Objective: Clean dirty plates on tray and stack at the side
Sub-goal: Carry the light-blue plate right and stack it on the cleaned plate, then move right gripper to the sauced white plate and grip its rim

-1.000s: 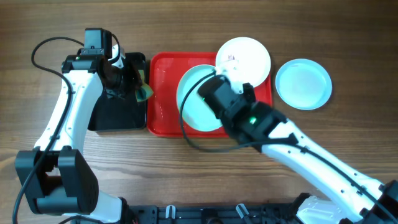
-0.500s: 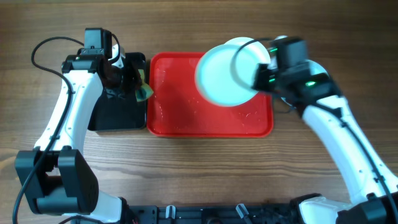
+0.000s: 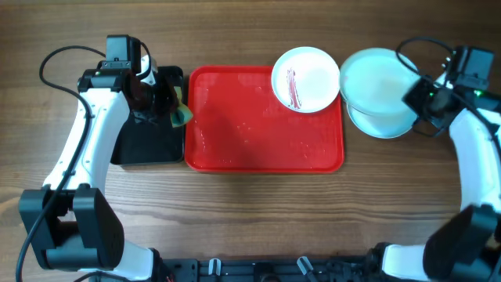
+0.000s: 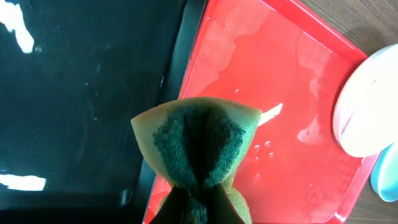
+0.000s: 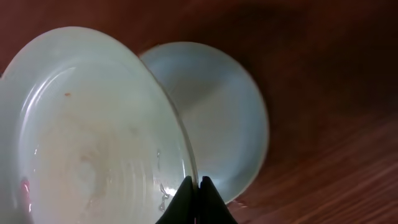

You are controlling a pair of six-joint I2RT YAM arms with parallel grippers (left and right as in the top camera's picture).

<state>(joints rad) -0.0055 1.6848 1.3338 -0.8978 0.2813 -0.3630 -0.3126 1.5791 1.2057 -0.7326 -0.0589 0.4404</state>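
The red tray (image 3: 235, 149) lies mid-table, wet. A white plate (image 3: 307, 78) with a red sauce smear sits at its far right corner. My right gripper (image 3: 413, 95) is shut on the rim of a pale mint-blue plate (image 3: 377, 82) and holds it above a second mint-blue plate (image 3: 383, 125) lying on the table to the right of the tray. The right wrist view shows the held plate (image 5: 93, 130) with the lower plate (image 5: 211, 118) beyond. My left gripper (image 3: 171, 106) is shut on a green and yellow sponge (image 4: 198, 146) at the tray's left edge (image 4: 193, 68).
A black tray (image 3: 149, 133) lies left of the red tray, under the left arm; it fills the left of the left wrist view (image 4: 81, 93). Bare wood table surrounds both trays.
My right arm carried the mint-blue plate from over the tray to the right, over the plate on the table. The white plate is now uncovered. The left arm has not moved.
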